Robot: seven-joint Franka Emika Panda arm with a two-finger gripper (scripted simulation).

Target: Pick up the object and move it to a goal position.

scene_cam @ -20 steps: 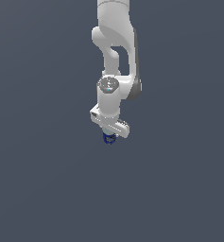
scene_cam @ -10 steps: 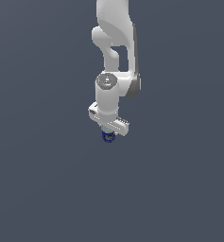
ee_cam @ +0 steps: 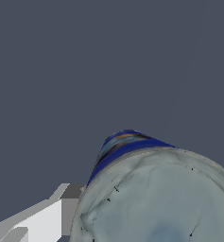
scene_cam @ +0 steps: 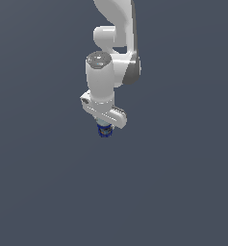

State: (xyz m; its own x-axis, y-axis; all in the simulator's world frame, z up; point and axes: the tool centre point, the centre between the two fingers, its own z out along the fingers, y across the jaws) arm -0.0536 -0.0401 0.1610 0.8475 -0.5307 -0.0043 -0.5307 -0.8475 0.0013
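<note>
The small dark blue can (scene_cam: 105,131) hangs just under my white hand in the exterior view, only its lower part showing below the gripper (scene_cam: 105,128). The gripper is shut on the can. In the wrist view the can (ee_cam: 156,194) fills the lower part of the picture, with its silvery top and a dark blue side band with light blue and orange marks. One white finger (ee_cam: 42,220) shows beside the can; the other finger is hidden. The can looks held above the grey floor.
A plain dark grey surface (scene_cam: 173,192) fills both views around the arm. No other objects, containers or edges show. The white arm (scene_cam: 115,43) comes down from the top of the exterior view.
The arm and the held can have shifted slightly toward the exterior view's left and a little upward over the last second. The grip on the can has not changed.
</note>
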